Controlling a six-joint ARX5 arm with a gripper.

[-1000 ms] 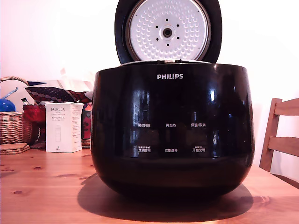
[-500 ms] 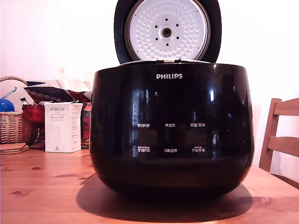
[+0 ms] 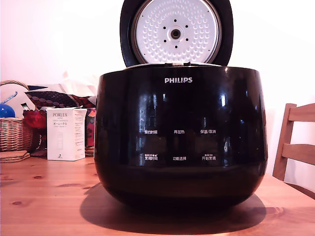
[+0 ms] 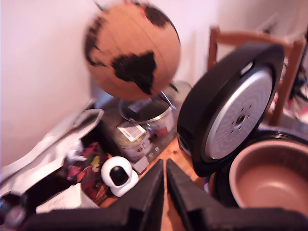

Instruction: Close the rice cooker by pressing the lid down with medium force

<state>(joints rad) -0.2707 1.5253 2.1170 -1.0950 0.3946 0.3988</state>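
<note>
On the bench [image 3: 44,196], from the exterior view's left: a wicker basket [image 3: 15,133], a white Porlex box [image 3: 66,134], then the rice cooker [image 3: 179,137] mid-bench, logo facing the camera, and a wooden chair [image 3: 295,142] at the right. The lid [image 3: 175,32] stands upright, dimpled underside facing forward. The hand [image 4: 165,168] hangs behind it, fingers nearly together, gripping nothing.

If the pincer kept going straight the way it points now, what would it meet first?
Probably the table beside the open lid, near the white camera. The nearly shut pincer points past the lid's edge, though blur hides depth.
</note>
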